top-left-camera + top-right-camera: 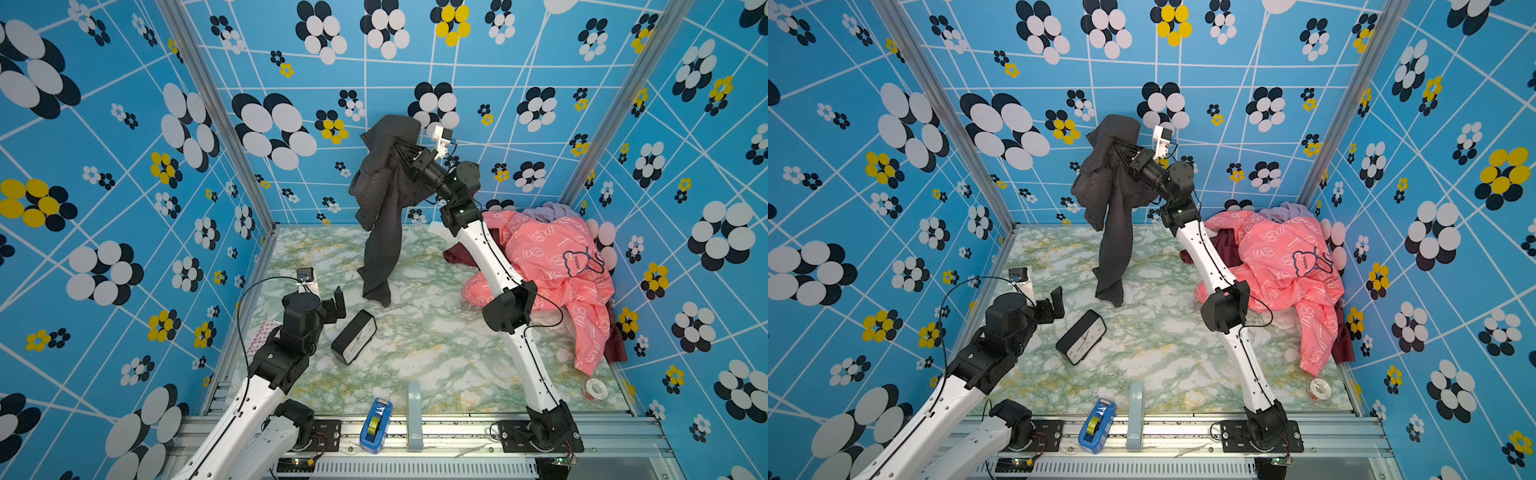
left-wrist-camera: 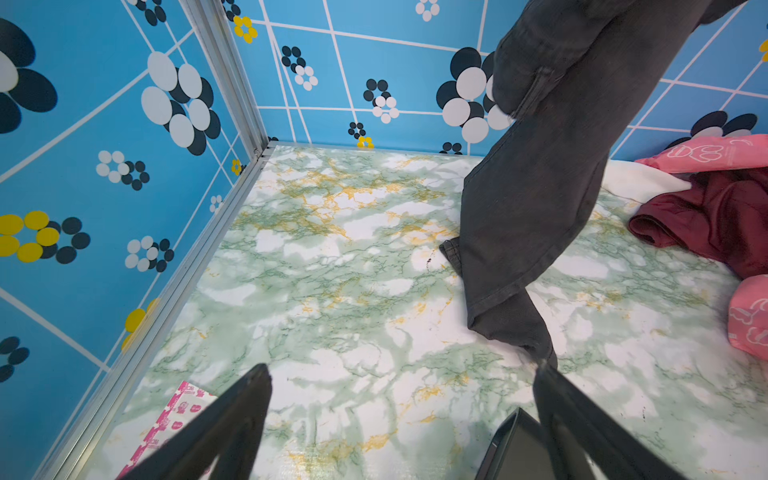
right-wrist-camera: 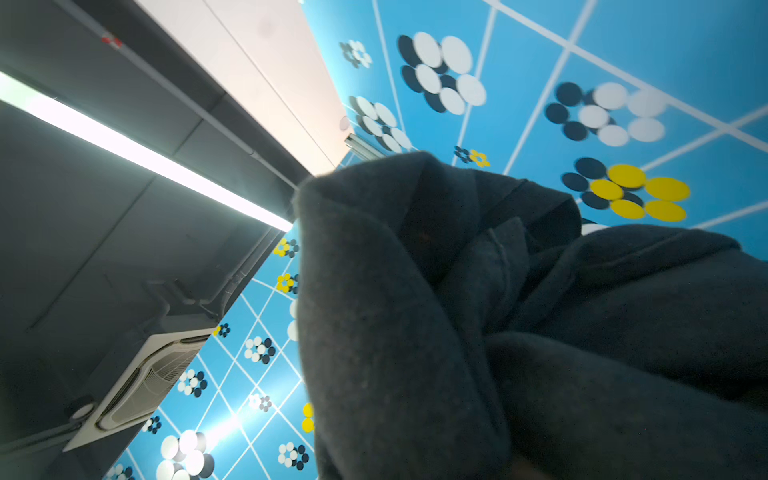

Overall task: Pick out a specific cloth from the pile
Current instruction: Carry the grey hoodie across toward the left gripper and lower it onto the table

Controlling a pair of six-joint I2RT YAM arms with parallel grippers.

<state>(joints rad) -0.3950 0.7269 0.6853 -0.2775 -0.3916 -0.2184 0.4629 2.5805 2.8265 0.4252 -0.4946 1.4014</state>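
Since the right hand, clamped shut, holds the charcoal-black soft cloth aloft, apart from the pink-jacketed clothes pile, its tail brushing the marbled desk, only setting it down seems left; the left hand gapes empty.

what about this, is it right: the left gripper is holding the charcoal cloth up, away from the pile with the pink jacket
Wrong arm. Both top views show the right gripper shut on the charcoal cloth. The left gripper is open and empty, well above the table. The rest is correct: the cloth hangs up, apart from the pile.
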